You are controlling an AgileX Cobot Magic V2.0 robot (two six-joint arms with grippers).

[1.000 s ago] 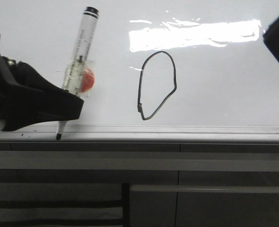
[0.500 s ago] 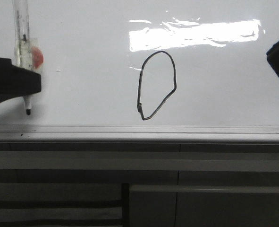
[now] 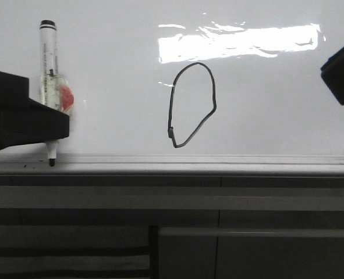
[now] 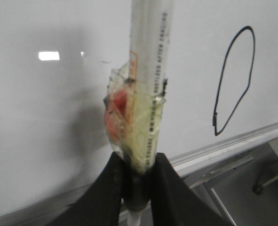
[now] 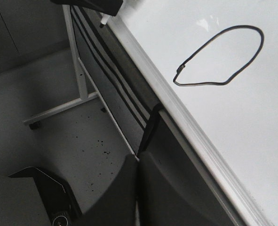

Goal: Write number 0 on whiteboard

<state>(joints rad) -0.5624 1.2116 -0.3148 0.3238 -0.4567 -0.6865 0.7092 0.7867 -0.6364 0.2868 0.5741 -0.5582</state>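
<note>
A black hand-drawn number 0 [image 3: 192,104] stands on the whiteboard [image 3: 276,104], a lopsided closed loop with a pointed lower-left corner; it also shows in the left wrist view [image 4: 234,80] and the right wrist view [image 5: 221,56]. My left gripper [image 3: 49,125] is at the board's left, shut on a white marker [image 3: 48,58] wrapped in clear tape with an orange patch. The marker tip [image 3: 51,161] points down at the silver edge rail [image 3: 218,158]. My right gripper [image 5: 138,162] is shut on nothing, off the board's edge; its body [image 3: 341,70] shows at the right.
Below the rail run grey horizontal panels and frame bars [image 3: 218,203]. The right wrist view shows a speckled grey floor [image 5: 82,141] and a wheeled stand leg [image 5: 59,110] under the board. A bright light glare [image 3: 238,43] lies on the board above the loop.
The left gripper with the marker swung far left and up, then came back down and slightly right; the tip now sits at the rail. The right gripper barely shifted.
</note>
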